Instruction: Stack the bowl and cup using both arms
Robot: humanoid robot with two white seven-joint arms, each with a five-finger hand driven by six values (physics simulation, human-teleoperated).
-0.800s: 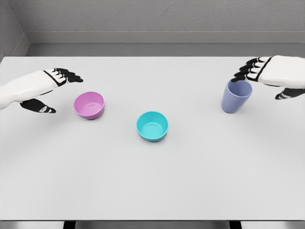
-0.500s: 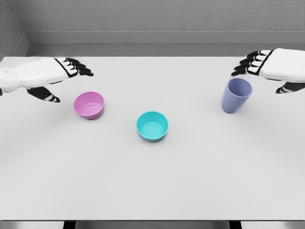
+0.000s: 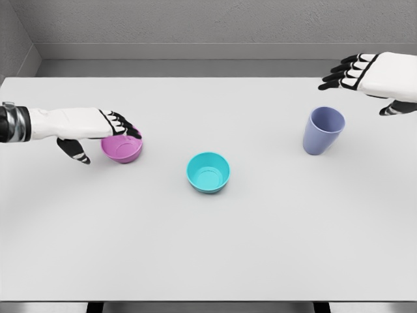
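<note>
A pink bowl (image 3: 124, 146) stands on the left of the white table (image 3: 208, 248). A teal bowl (image 3: 208, 172) sits near the middle, and a purple cup (image 3: 323, 130) stands upright on the right. My left hand (image 3: 107, 142) reaches in from the left. Its black fingers (image 3: 124, 124) lie over the pink bowl's far rim, and its thumb hangs apart, left of the bowl, so the hand is open. My right hand (image 3: 357, 91) hovers open, above and to the right of the purple cup, well apart from it.
A grey wall (image 3: 195, 26) rises behind the table's far edge. The table's front edge runs along the bottom of the head view. Nothing else lies on the table besides the two bowls and the cup.
My left hand has come down and to the right, onto the pink bowl's rim. My right hand has lifted up and to the right, away from the purple cup.
</note>
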